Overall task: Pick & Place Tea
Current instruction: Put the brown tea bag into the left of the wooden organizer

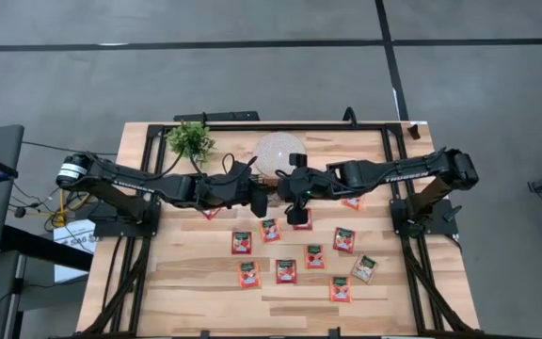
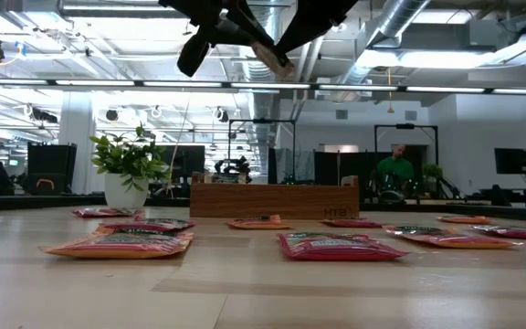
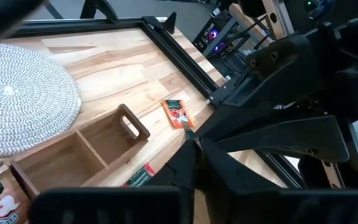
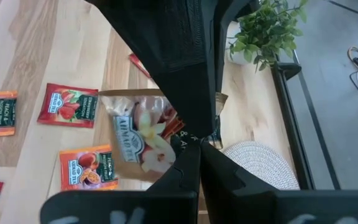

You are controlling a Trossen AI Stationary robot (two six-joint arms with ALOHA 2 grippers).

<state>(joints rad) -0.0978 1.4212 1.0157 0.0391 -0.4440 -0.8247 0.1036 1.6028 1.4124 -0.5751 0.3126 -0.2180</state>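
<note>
High view: both claws meet mid-frame over the worktop (image 1: 205, 282), left claw (image 1: 263, 200) clenched beside right claw (image 1: 285, 193).

Right wrist view: a beige tea sachet (image 4: 143, 140) is pinched in the clenched right claw.

Left wrist view: the wooden tray (image 3: 73, 155) shows empty compartments, lower left.

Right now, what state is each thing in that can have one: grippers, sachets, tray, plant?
left gripper: shut on the beige sachet.
right gripper: shut on the same sachet.
beige sachet: in the air, held between both grippers.
red sachets: lying flat, ungripped.
wooden tray: visible compartments empty.
plant: upright.
</note>
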